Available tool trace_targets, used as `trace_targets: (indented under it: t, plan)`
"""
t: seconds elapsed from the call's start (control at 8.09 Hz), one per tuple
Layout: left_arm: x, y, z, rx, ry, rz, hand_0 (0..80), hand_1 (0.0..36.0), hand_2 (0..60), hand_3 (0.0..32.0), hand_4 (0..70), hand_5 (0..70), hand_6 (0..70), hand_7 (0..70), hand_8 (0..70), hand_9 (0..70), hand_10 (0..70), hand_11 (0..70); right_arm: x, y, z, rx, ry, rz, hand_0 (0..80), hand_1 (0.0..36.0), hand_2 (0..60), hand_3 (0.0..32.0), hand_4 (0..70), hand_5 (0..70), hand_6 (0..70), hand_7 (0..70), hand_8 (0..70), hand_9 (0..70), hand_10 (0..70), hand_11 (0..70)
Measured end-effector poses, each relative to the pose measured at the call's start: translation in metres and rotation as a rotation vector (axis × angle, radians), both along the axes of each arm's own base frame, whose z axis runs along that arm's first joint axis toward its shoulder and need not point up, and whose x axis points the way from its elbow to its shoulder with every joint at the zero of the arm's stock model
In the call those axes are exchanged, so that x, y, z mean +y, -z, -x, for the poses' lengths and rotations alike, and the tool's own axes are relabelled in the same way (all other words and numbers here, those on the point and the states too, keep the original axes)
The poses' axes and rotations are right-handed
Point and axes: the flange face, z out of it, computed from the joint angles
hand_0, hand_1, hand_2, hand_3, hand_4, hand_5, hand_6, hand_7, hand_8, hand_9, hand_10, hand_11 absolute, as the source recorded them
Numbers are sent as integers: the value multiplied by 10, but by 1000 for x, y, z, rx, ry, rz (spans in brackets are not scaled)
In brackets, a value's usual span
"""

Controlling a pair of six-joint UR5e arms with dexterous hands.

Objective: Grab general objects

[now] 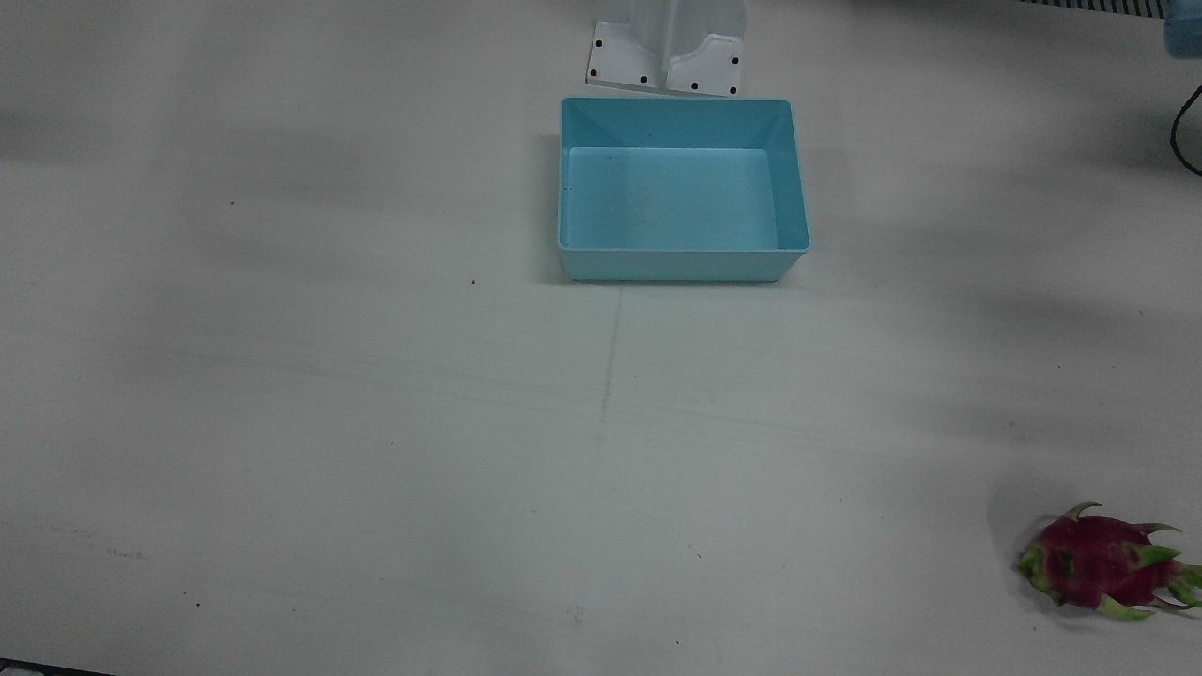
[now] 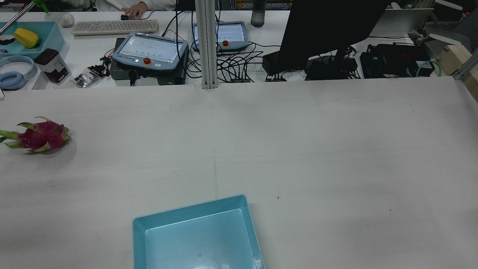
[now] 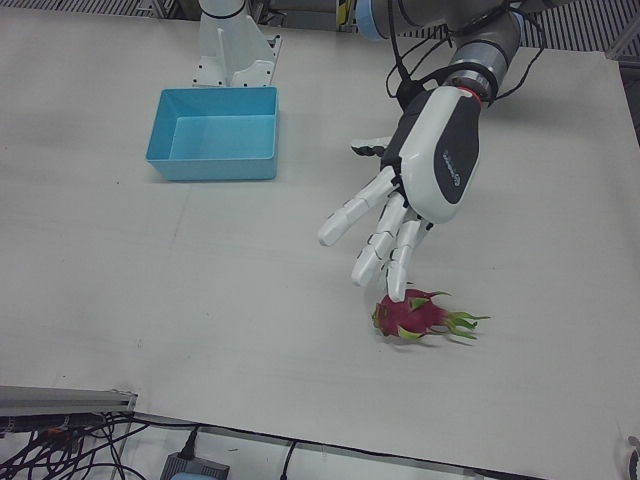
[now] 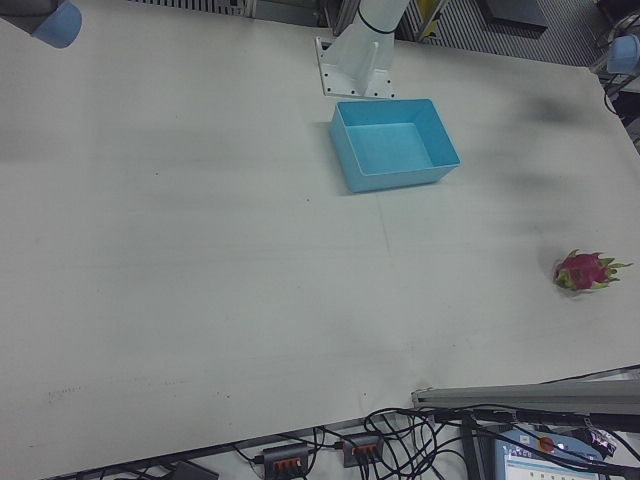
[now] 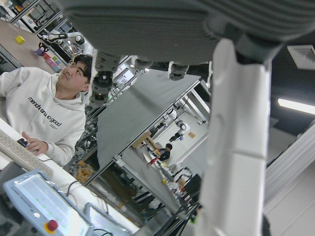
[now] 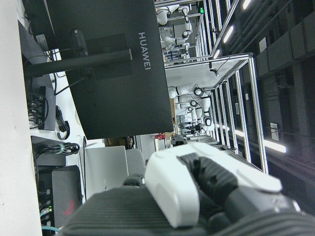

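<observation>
While the fruit [image 3: 410,317] is lying alone, well away from the bin [image 3: 214,133], the left robot hand [image 3: 415,190] is being held open high above the table, fingers spread for grasping.

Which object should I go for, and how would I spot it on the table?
Start at the blue bin near the robot's base, then look across the white table toward the operators' edge on the robot's left side. There, well below the left robot hand, lies the dragon fruit: magenta with green-tipped scales.
</observation>
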Motion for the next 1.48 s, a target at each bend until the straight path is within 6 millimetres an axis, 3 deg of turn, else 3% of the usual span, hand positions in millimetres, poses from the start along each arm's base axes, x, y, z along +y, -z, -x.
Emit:
trace_targets:
  t: [0.12,0.25,0.37,0.62,0.74,1.24,1.36,1.48]
  plan:
    - [6,21,-5,-173,-18,7,521,176,13,184,52,3,0,43,0,0,0,0,0,0,0,0,0,0,0,0,0,0,0,0,0,0,0,0,0,0]
    - [9,29,-16,-297,-34,20,524,181,0,236,15,0,0,22,0,0,0,0,0,0,0,0,0,0,0,0,0,0,0,0,0,0,0,0,0,0]
    - [6,20,-29,-369,-31,57,532,193,1,262,0,0,0,16,0,0,0,0,0,0,0,0,0,0,0,0,0,0,0,0,0,0,0,0,0,0]
    - [-2,-3,-53,-445,46,134,524,194,0,270,0,0,0,0,0,0,0,0,0,0,0,0,0,1,0,0,0,0,0,0,0,0,0,0,0,0]
    - [-6,-20,-72,-479,83,179,521,191,0,252,0,0,0,0,0,0,0,0,0,0,0,0,0,0,0,0,0,0,0,0,0,0,0,0,0,0]
    - [11,-67,-152,-562,176,282,500,172,1,212,0,0,0,1,0,0,0,0,0,0,0,0,1,0,0,0,0,0,0,0,0,0,0,0,0,0]
    - [14,-81,-168,-590,190,305,501,174,6,214,0,0,0,2,0,0,0,0,0,0,0,0,1,0,0,0,0,0,0,0,0,0,0,0,0,0]
    - [14,-95,-179,-615,198,325,509,186,17,268,0,0,0,0,0,0,0,0,0,0,0,0,1,0,0,0,0,0,0,0,0,0,0,0,0,0]
